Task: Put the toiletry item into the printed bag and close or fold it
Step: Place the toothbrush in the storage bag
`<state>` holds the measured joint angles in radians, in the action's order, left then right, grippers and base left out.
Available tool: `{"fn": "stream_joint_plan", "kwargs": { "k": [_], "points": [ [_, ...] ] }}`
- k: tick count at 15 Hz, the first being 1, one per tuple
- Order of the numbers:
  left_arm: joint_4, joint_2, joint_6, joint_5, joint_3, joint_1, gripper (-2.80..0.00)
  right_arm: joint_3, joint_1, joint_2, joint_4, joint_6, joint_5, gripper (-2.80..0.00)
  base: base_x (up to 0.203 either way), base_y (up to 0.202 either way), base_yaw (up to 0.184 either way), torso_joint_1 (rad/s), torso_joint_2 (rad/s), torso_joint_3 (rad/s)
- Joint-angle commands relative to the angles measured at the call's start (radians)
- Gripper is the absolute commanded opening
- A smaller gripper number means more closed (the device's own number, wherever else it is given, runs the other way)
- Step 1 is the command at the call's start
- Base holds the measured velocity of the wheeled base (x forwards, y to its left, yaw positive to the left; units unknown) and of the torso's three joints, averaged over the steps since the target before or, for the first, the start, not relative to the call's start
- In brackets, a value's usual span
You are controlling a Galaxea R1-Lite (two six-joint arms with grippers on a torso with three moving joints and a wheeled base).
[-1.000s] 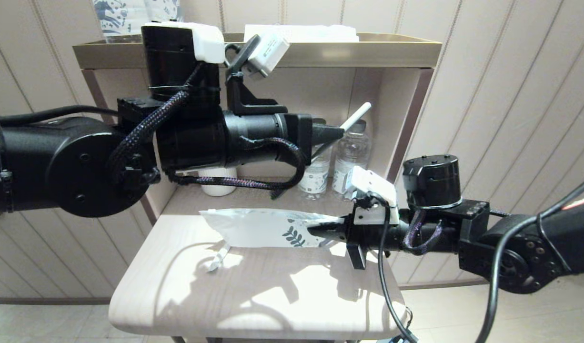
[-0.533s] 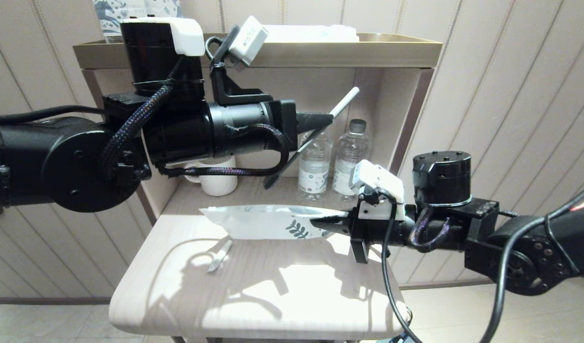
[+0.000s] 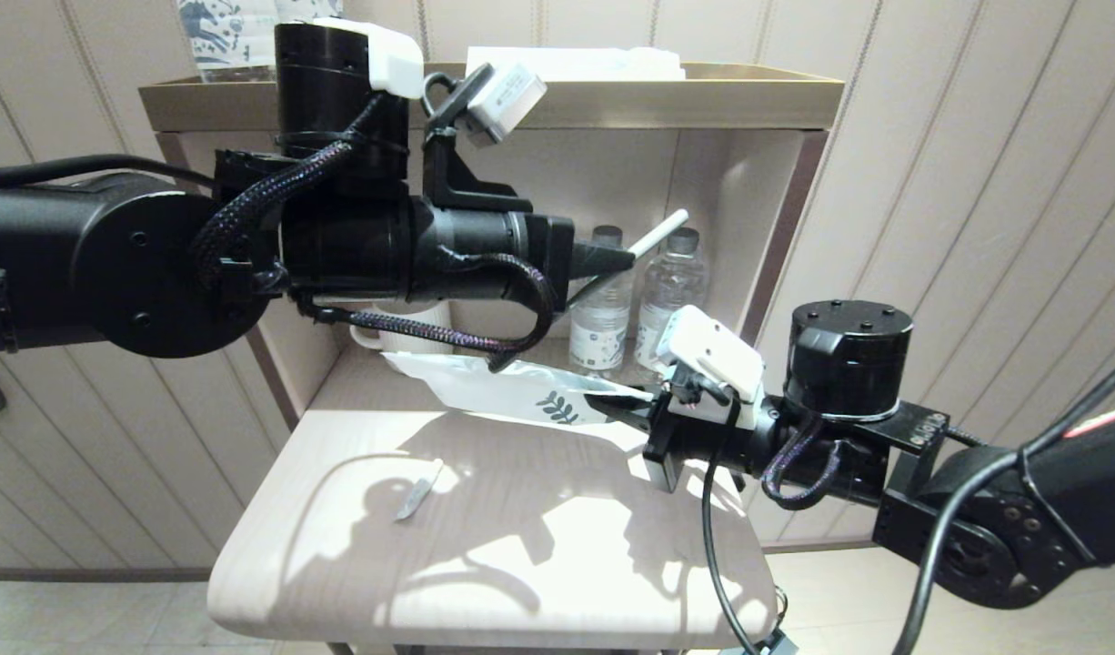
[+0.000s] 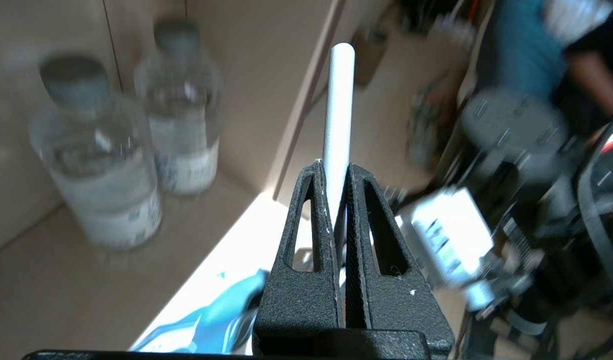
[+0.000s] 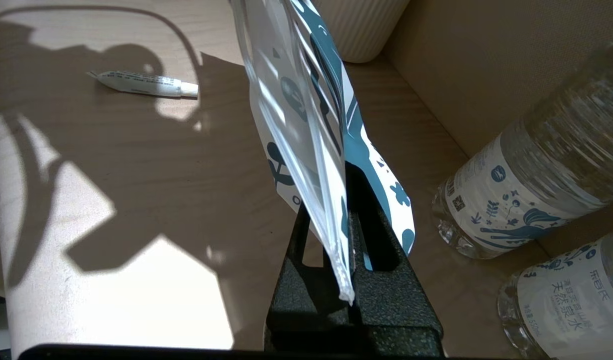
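The toothbrush (image 3: 659,234) is pinched in my shut left gripper (image 3: 617,259) in front of the shelf niche. Its pale handle (image 4: 338,100) sticks out past the fingertips, up and to the right. Its lower part slants down left behind the arm's cable toward the pouch. The printed bag (image 3: 485,387) hangs off the table, tilted, its teal leaf end clamped in my shut right gripper (image 3: 623,407). In the right wrist view the bag (image 5: 306,100) stands edge-on, rising from the right gripper (image 5: 336,200).
A small white tube (image 3: 418,489) lies on the pale table (image 3: 521,564); the tube (image 5: 141,84) also shows in the right wrist view. A ribbed white mug (image 3: 403,332) and two water bottles (image 3: 603,318) (image 3: 671,300) stand in the niche, close behind the bag.
The right gripper has lifted the bag and carried it back toward the niche, tilting it. The left arm has lowered, bringing the toothbrush down toward the bag.
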<state>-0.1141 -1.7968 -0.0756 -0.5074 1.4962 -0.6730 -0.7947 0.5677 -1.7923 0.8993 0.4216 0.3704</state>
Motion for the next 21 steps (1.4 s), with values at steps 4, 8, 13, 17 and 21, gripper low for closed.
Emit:
{"fn": "stream_joint_plan", "kwargs": {
  "k": [4, 8, 13, 17, 21],
  "points": [
    [0.31, 0.067, 0.274, -0.009, 0.012, 0.042, -2.8, 0.002, 0.0, 0.003, 0.003, 0.009, 0.002, -2.8, 0.0, 0.0, 0.0, 0.0, 0.0, 0.0],
    [0.754, 0.086, 0.523, 0.039, 0.287, 0.095, -2.8, 0.006, 0.005, -0.004, 0.0, 0.009, 0.004, -2.8, 0.0, 0.0, 0.0, 0.0, 0.0, 0.0],
    [0.977, 0.016, 0.92, 0.42, 0.438, 0.118, -2.8, 0.008, 0.021, -0.018, -0.008, 0.009, 0.004, -2.8, 0.0, 0.0, 0.0, 0.0, 0.0, 0.0],
    [0.981, -0.044, 0.998, 0.56, 0.439, 0.098, -2.8, 0.009, 0.025, -0.01, -0.01, 0.009, 0.005, -2.8, 0.0, 0.0, 0.0, 0.0, 0.0, 0.0],
    [0.981, -0.048, 1.001, 0.563, 0.438, 0.059, -2.8, 0.012, 0.035, -0.012, -0.011, 0.009, 0.005, -2.8, 0.0, 0.0, 0.0, 0.0, 0.0, 0.0]
  ]
}}
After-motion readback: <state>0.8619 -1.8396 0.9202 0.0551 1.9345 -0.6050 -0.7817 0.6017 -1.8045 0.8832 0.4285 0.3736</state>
